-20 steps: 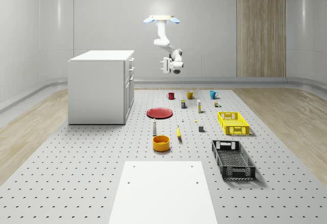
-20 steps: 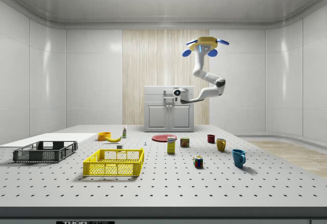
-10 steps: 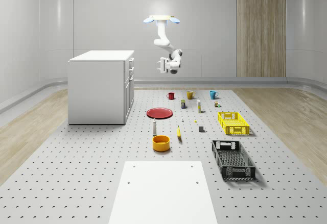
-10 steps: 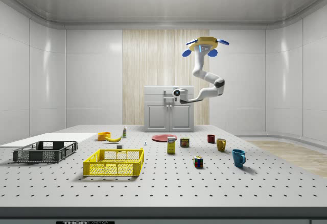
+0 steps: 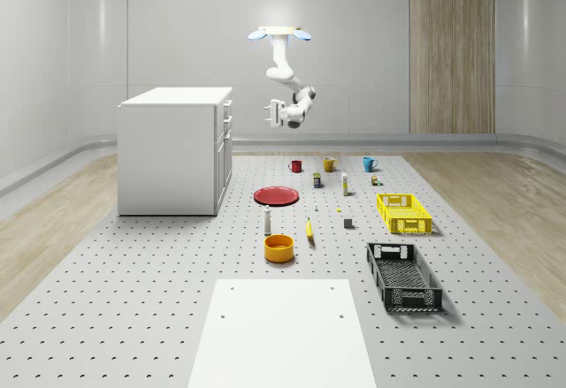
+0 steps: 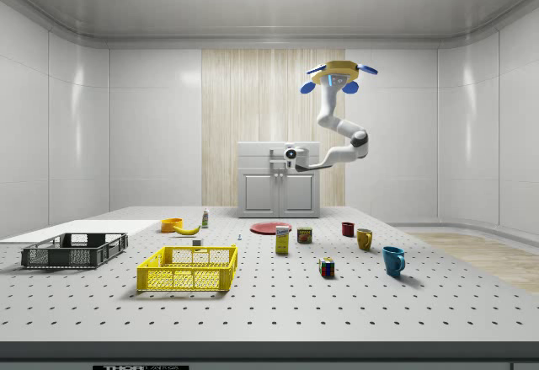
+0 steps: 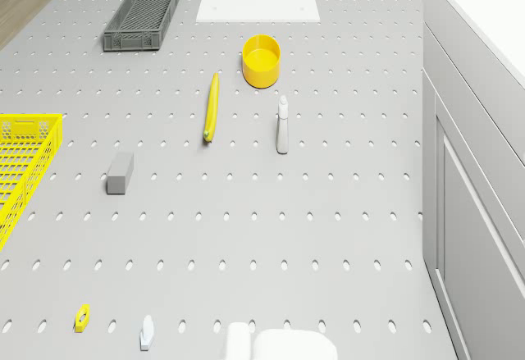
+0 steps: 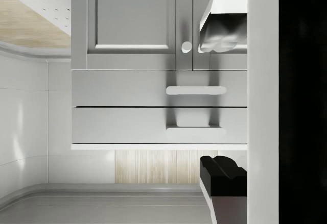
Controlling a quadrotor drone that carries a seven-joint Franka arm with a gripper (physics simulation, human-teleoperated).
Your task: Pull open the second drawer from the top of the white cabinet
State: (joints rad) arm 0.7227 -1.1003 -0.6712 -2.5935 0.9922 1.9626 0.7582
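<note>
The white cabinet [image 5: 172, 149] stands at the whole-scene view's left, its drawer fronts [image 5: 227, 123] facing that view's right. The drone [image 5: 280, 33] hovers high beside that front, over the far part of the table. My gripper [image 5: 272, 112] hangs at drawer height, a short way off the front, touching nothing. In the wrist view the cabinet appears inverted. The second drawer's bar handle [image 8: 196, 90] lies straight ahead, and the top drawer's handle [image 8: 194, 128] is beside it. My gripper [image 8: 218, 104] is open, its fingers [image 8: 222, 175] spread wide around empty space.
On the table lie a red plate [image 5: 277, 195], a yellow bowl [image 5: 279, 247], a banana [image 7: 212, 107], a bottle [image 7: 282, 125], a yellow crate [image 5: 403, 212], a black crate [image 5: 403, 276], mugs [image 5: 329, 164] and small items. A white sheet [image 5: 281, 330] covers the near end.
The gripper has moved toward the cabinet's drawer front, leftward in the whole-scene view, at about the same height. The drone has stayed in place.
</note>
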